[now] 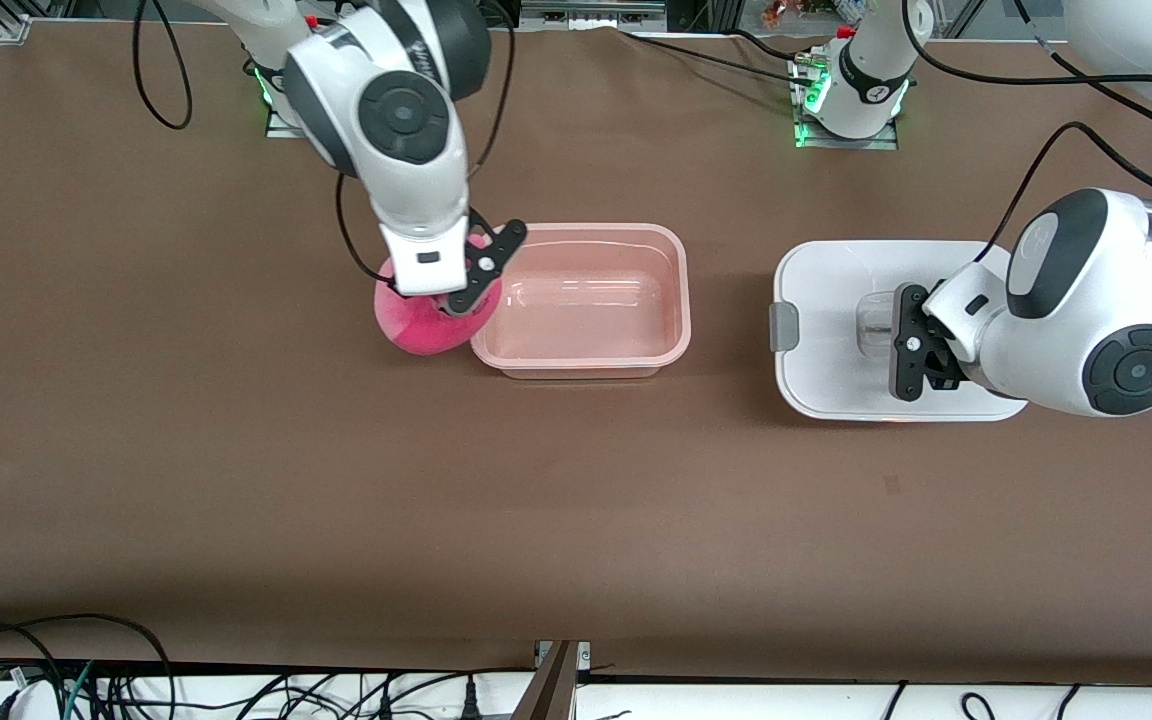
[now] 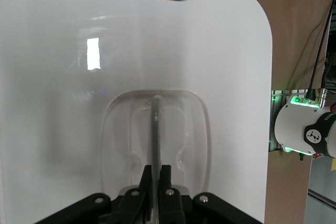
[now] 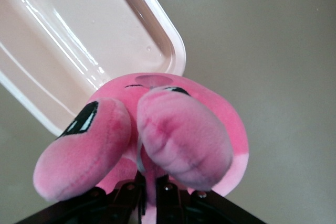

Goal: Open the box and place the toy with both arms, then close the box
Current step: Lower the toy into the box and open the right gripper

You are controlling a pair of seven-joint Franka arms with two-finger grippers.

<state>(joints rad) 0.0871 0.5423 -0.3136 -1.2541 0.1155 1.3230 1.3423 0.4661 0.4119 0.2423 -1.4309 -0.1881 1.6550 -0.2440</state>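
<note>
Box open; my right claw grips the toy beside it, left claw pinches the lid handle; placing and closing remain

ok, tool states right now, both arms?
Left tool: shut on the lid handle.
Right tool: shut on the toy, beside the box.

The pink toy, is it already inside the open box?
No, the toy sits outside the box, at its end toward the right arm, pinched by the right gripper.
</note>
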